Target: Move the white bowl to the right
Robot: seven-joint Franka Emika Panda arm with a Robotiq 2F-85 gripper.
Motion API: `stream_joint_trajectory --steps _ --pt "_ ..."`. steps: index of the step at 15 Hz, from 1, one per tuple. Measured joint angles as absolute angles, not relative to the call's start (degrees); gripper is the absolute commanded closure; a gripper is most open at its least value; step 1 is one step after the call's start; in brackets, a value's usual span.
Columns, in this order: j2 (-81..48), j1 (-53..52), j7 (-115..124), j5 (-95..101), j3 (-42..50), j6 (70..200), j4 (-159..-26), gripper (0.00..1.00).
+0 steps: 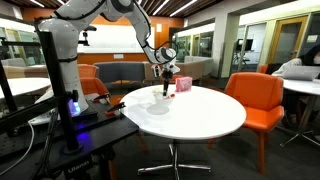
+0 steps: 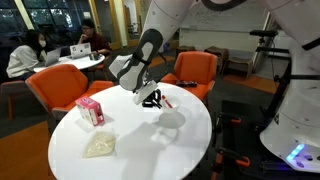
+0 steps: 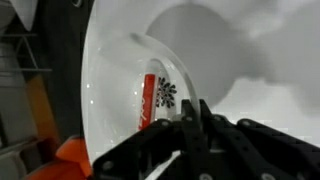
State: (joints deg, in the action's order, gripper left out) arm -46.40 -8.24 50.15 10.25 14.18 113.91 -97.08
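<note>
The white bowl (image 2: 165, 100) is small and shallow, with a red marker pen lying in it. It hangs just above the round white table (image 2: 130, 155), over its own shadow. My gripper (image 2: 150, 98) is shut on the bowl's rim. In an exterior view the gripper (image 1: 166, 80) holds the bowl (image 1: 163, 93) next to the pink box. In the wrist view my fingers (image 3: 195, 112) pinch the bowl's rim, beside the red stripe and dark snowflake mark on the pen in the bowl (image 3: 160, 95).
A small pink box (image 2: 90, 110) stands on the table near the bowl and also shows in an exterior view (image 1: 183, 86). A crumpled whitish wrapper (image 2: 98, 145) lies near the table's edge. Orange chairs (image 1: 255, 100) surround the table (image 1: 200, 120).
</note>
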Motion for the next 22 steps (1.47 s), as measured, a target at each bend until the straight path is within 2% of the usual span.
stream_joint_trajectory --steps 13,22 --pt "-44.39 0.97 57.89 3.29 16.39 124.7 -103.43 0.98" --pt "-44.49 4.09 52.97 3.16 16.37 125.07 -102.64 0.98"
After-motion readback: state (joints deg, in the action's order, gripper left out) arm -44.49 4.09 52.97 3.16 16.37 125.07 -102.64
